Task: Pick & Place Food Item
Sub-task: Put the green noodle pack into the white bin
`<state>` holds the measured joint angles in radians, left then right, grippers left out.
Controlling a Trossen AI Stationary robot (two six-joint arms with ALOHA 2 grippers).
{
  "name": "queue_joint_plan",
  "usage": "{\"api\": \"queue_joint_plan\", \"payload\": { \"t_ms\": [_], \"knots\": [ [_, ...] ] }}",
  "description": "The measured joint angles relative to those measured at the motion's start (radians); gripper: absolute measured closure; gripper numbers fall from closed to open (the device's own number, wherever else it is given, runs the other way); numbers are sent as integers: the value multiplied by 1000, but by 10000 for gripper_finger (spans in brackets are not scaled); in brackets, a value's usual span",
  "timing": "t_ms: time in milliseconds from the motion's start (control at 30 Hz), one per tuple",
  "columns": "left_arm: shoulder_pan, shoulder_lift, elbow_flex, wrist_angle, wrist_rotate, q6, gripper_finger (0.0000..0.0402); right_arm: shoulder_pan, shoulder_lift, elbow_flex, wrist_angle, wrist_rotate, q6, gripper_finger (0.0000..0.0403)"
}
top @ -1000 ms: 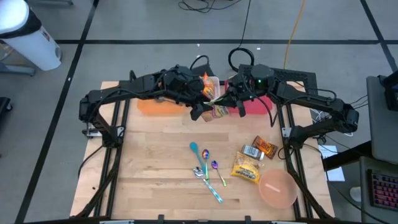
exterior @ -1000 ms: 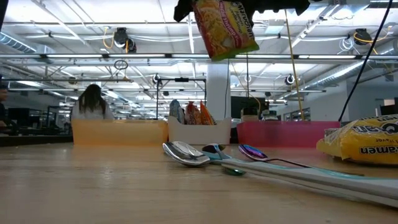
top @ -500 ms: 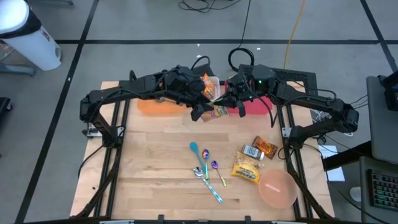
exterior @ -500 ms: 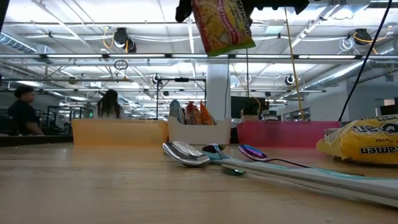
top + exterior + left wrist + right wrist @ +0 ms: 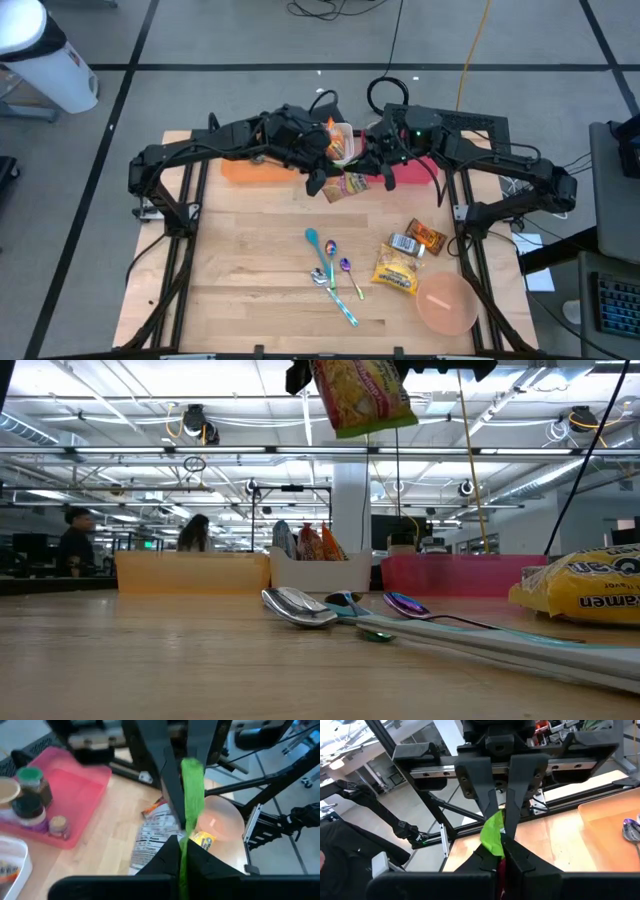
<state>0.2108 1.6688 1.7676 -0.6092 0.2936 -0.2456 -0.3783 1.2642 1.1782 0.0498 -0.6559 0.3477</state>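
A yellow noodle packet [image 5: 346,186] with a green edge hangs in the air between my two grippers, over the far middle of the table. In the low view the packet [image 5: 360,396] hangs high above the spoons [image 5: 300,607]. My left gripper [image 5: 325,180] reaches in from the table's left and is shut on the packet. My right gripper [image 5: 373,170] reaches in from the right, facing the left one, and is also shut on it. My left gripper pinches the packet's green edge [image 5: 183,845] between its two fingers, coming from the table's left and slanting a little down. The packet is lifted clear of the table. My right gripper pinches the same green edge [image 5: 493,842] between its two fingers, coming level from the table's right. The packet's body hangs tilted below the fingers [image 5: 340,370].
Along the far edge stand an orange bin [image 5: 250,172], a white bin [image 5: 343,132] with snacks and a pink bin [image 5: 412,168] with jars. Nearer lie spoons [image 5: 330,268], a yellow ramen packet [image 5: 395,270], small packets [image 5: 415,238] and a pink bowl [image 5: 446,302].
The packet has tipped between the grippers: in the low view its lower end has come up a little and swung toward the camera. Both arms have stayed where they were.
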Motion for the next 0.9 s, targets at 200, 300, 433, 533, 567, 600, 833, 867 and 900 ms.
{"api": "queue_joint_plan", "payload": {
  "t_ms": [200,300,433,533,567,600,833,867,900],
  "knots": [
    [0,0,0,44,27,8,397,1,-2,1,21,-4,9,381],
    [1,0,0,38,26,7,398,-15,-1,1,51,-5,38,352],
    [0,-1,0,16,33,5,398,-58,-1,1,67,1,39,305],
    [5,-7,0,14,55,3,399,-102,0,1,76,2,42,274],
    [9,-11,0,12,56,0,399,-116,1,1,91,2,54,266],
    [14,-15,0,13,57,-1,399,-133,1,1,111,2,66,259],
    [93,-49,0,48,40,-65,400,-248,1,1,339,2,224,234],
    [102,-52,0,52,31,-71,400,-258,1,1,368,2,262,234],
    [108,-54,0,67,19,-72,400,-265,1,1,392,2,296,234]
  ]
}}
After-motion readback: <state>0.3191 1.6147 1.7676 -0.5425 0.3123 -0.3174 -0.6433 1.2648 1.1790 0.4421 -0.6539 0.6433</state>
